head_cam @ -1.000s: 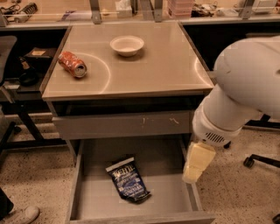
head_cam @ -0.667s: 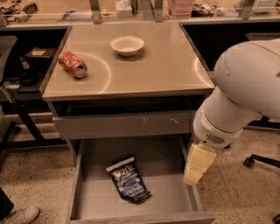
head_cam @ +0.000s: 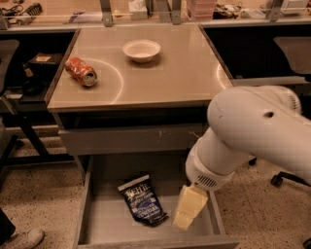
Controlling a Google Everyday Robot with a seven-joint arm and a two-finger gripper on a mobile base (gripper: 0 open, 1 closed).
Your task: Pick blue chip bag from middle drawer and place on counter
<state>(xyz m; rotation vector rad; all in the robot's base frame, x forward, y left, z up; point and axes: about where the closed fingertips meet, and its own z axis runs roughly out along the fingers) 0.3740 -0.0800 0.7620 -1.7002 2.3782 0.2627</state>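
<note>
The blue chip bag (head_cam: 142, 205) lies flat on the grey floor of the open middle drawer (head_cam: 104, 224), left of centre, with its white top band toward the back. My gripper (head_cam: 188, 209), cream-coloured, hangs from the big white arm (head_cam: 252, 136) and reaches down into the drawer just right of the bag, close to its right edge. It holds nothing that I can see. The beige counter (head_cam: 170, 78) is the cabinet top above the drawer.
A crushed orange soda can (head_cam: 81, 71) and a white bowl (head_cam: 141, 50) sit on the counter. A closed grey drawer front (head_cam: 131, 139) overhangs the open drawer's back. A cluttered bench (head_cam: 146, 12) runs behind. Office chairs stand at the left (head_cam: 7, 58) and right (head_cam: 294, 53).
My arm has swung left and down, bringing the gripper from the drawer's right wall to beside the bag. The bag, can and bowl have not moved.
</note>
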